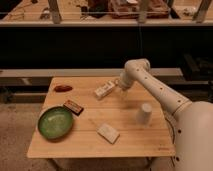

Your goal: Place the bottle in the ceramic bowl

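The bottle is small, whitish and boxy, and lies on its side at the far middle of the wooden table. My gripper is at the bottle's right end, at the tip of my white arm reaching in from the right. The ceramic bowl is round, shallow and green, and sits at the front left of the table, well apart from the bottle.
An upright white cup stands at the right. A flat white packet lies near the front middle. A dark red-brown packet lies just beyond the bowl, and a reddish item at the far left corner. A dark bench runs behind the table.
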